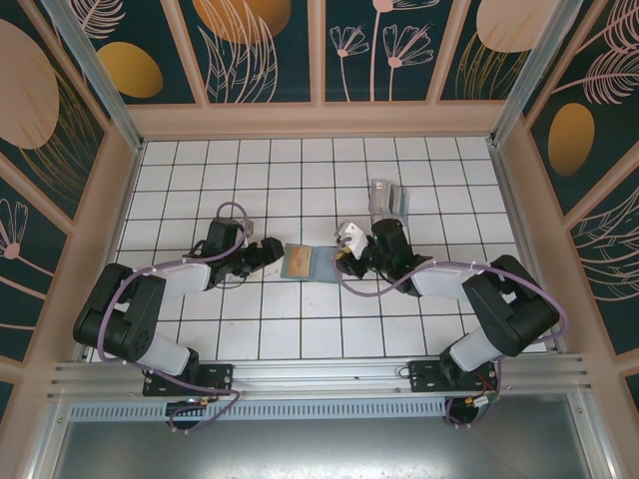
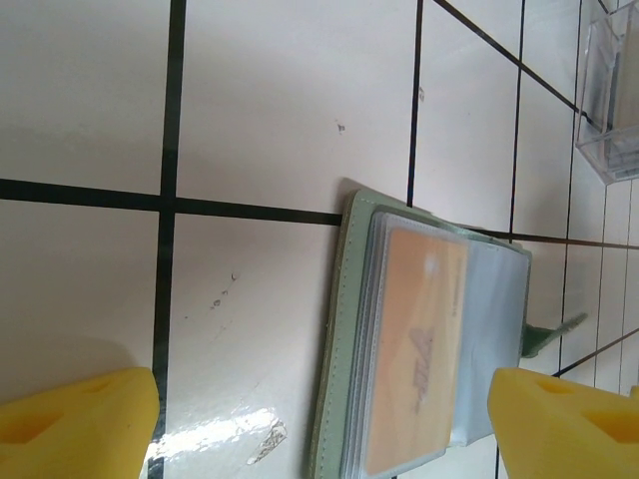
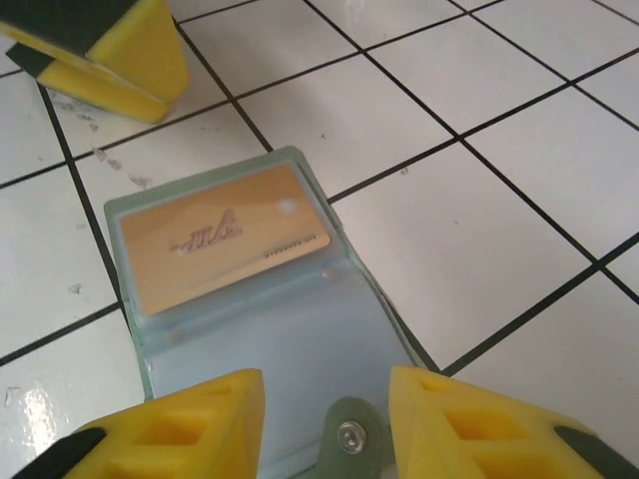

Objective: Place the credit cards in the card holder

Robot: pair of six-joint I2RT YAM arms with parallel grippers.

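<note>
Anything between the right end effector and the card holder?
Nothing visible. The card holder lies open on the tiles directly below the right end effector, its snap tab between the spread fingers.

Gold-brown card (image 3: pixel 225 239) in card holder (image 3: pixel 290 339), embossed logo and small print, neither legible

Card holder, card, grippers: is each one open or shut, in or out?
card holder: open, lying flat on the tiles.
gold-brown card: tucked inside a clear pocket.
left gripper: open, holding nothing.
right gripper: open, fingers either side of the snap tab.
</note>
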